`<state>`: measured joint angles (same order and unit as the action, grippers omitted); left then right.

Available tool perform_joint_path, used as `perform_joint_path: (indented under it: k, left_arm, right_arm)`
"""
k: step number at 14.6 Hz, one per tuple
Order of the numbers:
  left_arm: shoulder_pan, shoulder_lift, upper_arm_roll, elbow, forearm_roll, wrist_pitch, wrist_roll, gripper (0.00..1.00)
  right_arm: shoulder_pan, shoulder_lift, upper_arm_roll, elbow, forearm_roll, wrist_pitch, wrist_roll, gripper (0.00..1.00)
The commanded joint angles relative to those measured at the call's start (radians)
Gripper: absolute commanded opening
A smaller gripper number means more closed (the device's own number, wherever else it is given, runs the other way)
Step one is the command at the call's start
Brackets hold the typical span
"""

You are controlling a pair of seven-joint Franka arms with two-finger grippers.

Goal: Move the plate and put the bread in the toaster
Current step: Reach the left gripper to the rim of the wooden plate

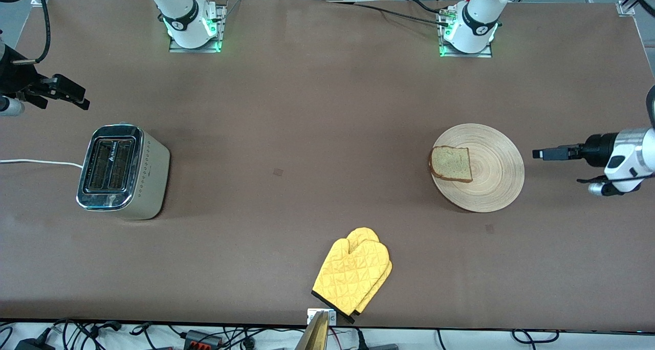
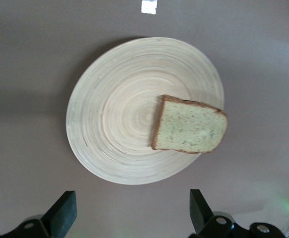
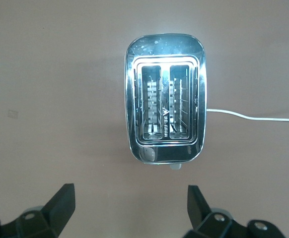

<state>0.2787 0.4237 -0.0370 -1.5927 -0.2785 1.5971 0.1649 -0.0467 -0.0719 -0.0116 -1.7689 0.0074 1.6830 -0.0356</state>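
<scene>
Here you see the plate [image 1: 494, 186] at the right of the front view, toward the left arm's end of the table, with the bread [image 1: 451, 164] lying flat on its rim area, one edge overhanging. Your left gripper [image 1: 537, 154] hovers at the frame's right edge, just beside the plate; in its wrist view the fingers [image 2: 62, 212] stand spread wide, holding nothing, with plate [image 2: 114, 114] and bread [image 2: 190, 131] in the middle of the frame. The toaster [image 1: 123, 171] sits upright at the left of the front view, its white cord [image 1: 36, 161] running off the left edge. Your right gripper [image 1: 84, 103] hangs at upper left, over bare table [image 1: 307, 135]; its fingers [image 3: 60, 206] are likewise spread and empty. Its wrist view shows both toaster [image 3: 165, 99] slots vacant; a small logo sits between them, its lettering unreadable. A yellow oven mitt [image 1: 353, 276] lies at bottom centre.
</scene>
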Motion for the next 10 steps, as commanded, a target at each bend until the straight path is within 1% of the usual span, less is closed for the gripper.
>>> perform_joint_path:
  k: [1,3,5,7,8,10]
  left_arm:
    - [0.068,0.075,-0.003,0.039,-0.071,0.019,0.161,1.0]
    - [0.083,0.108,-0.003,0.039,-0.076,0.032,0.212,1.0]
    - [0.122,0.144,-0.004,0.033,-0.079,0.032,0.264,1.0]
    - [0.151,0.18,-0.008,0.017,-0.112,0.034,0.297,1.0]
    - [0.154,0.19,-0.008,0.001,-0.119,0.04,0.312,1.0]
    - [0.172,0.178,-0.015,-0.09,-0.133,0.125,0.352,1.0]
  right_arm:
    - [-0.004,-0.022,0.01,-0.026,-0.012,0.02,0.007,1.0]
    - [-0.004,-0.022,0.01,-0.026,-0.012,0.02,0.005,1.0]
    - [-0.005,-0.022,0.01,-0.026,-0.012,0.02,0.005,1.0]
    - [-0.005,-0.022,0.01,-0.026,-0.012,0.021,0.005,1.0]
    - [-0.005,-0.02,0.01,-0.026,-0.012,0.021,0.005,1.0]
    - [-0.004,-0.02,0.01,-0.026,-0.012,0.021,0.005,1.0]
